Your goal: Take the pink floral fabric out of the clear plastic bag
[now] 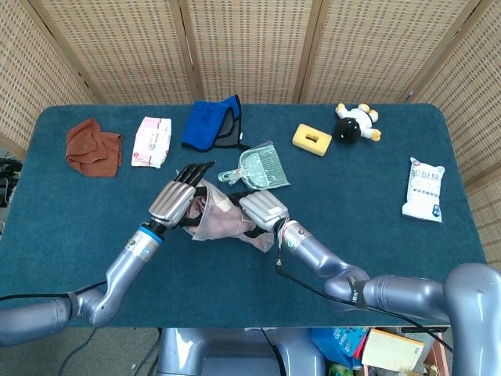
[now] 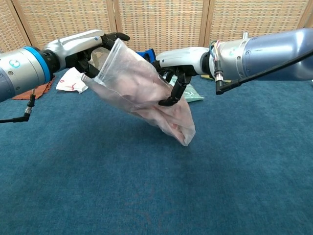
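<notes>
The clear plastic bag (image 2: pixel 142 93) hangs tilted above the blue table (image 2: pixel 146 196), and the pink floral fabric (image 2: pixel 168 115) sits inside it, bunched toward the low end. My left hand (image 2: pixel 90 49) holds the bag's open upper edge at the left. My right hand (image 2: pixel 177 73) reaches in from the right, and its dark fingers (image 2: pixel 170 97) have opened and are letting go of the bag's middle. In the head view the bag (image 1: pixel 221 222) lies between the left hand (image 1: pixel 174 202) and the right hand (image 1: pixel 263 210).
Along the far side of the table lie a brown cloth (image 1: pixel 92 146), a wipes pack (image 1: pixel 151 141), a blue cloth (image 1: pixel 213 123), a green dustpan (image 1: pixel 258 168), a yellow sponge (image 1: pixel 311 139) and a cow toy (image 1: pixel 356 123). A white packet (image 1: pixel 423 189) lies at the right.
</notes>
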Controlling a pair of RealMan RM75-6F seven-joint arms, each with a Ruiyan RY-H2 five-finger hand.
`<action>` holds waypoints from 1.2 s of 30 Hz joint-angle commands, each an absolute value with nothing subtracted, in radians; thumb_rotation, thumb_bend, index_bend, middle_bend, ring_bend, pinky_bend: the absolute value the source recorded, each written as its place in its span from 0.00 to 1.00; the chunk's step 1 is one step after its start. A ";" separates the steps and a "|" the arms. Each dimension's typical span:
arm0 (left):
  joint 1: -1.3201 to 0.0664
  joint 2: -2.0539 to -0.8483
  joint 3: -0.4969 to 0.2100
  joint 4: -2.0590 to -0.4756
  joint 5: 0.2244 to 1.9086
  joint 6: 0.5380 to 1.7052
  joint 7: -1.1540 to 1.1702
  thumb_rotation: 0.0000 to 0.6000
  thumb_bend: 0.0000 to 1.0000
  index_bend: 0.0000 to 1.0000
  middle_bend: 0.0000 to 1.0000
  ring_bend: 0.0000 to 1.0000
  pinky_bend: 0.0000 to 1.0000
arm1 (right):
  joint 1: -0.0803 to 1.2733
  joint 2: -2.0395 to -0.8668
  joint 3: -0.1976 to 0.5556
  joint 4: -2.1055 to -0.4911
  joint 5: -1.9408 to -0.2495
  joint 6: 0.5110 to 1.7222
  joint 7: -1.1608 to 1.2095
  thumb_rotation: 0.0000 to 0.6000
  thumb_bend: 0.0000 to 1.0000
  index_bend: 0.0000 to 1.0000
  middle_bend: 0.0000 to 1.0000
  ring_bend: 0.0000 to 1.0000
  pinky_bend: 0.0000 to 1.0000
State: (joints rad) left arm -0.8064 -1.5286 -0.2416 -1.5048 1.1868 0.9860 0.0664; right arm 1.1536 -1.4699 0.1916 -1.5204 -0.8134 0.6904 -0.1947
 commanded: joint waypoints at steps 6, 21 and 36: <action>-0.863 -1.600 -0.288 -1.417 1.106 0.931 0.094 1.00 0.67 0.75 0.00 0.00 0.00 | 1.077 -1.387 0.115 -1.573 -0.863 0.820 -0.272 1.00 0.00 0.00 0.00 0.00 0.00; -0.900 -1.601 -0.347 -1.468 1.085 0.956 0.113 1.00 0.67 0.75 0.00 0.00 0.00 | 0.901 -1.244 -0.056 -1.614 -1.060 0.937 -0.388 1.00 0.00 0.00 0.04 0.00 0.02; -0.962 -1.605 -0.411 -1.529 1.023 0.982 0.183 1.00 0.67 0.75 0.00 0.00 0.00 | 0.806 -1.307 -0.193 -1.355 -1.647 1.117 -0.310 1.00 0.24 0.20 0.24 0.15 0.16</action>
State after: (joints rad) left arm -0.9564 -1.6029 -0.4076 -1.5273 1.0293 0.9824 0.1774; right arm 0.8322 -1.2695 -0.1463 -1.4713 -1.4813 1.0291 -0.3491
